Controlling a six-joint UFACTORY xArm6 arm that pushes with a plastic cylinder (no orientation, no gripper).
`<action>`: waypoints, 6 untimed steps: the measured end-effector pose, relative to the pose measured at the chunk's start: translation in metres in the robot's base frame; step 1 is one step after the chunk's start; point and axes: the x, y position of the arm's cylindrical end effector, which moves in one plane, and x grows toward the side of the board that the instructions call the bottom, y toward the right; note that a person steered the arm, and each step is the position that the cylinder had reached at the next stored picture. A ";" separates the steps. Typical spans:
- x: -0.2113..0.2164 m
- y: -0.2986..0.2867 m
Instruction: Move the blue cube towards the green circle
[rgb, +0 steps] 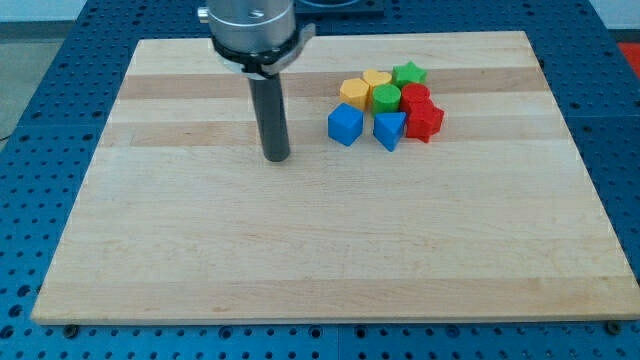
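My tip (277, 157) rests on the wooden board (300, 250), left of the cluster of blocks and well apart from it; there are no jaws on this rod, so it grasps nothing and touches no block. The blue cube (345, 124) sits at the near left corner of the cluster, the block closest to my tip, with bare wood between them. Just right of it is the blue triangular block (390, 129), and right of that the red star (425, 121). Behind the blue cube lies the yellow hexagon-like block (353, 92), and beside that the green circle (385, 97), which stands just beyond and right of the blue cube, very near it; whether they touch I cannot tell. A yellow heart (376, 78), a green star (408, 73) and another red block (414, 97) of unclear shape fill the far side.
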 end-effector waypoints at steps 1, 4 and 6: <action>-0.002 0.034; -0.042 0.088; 0.014 0.086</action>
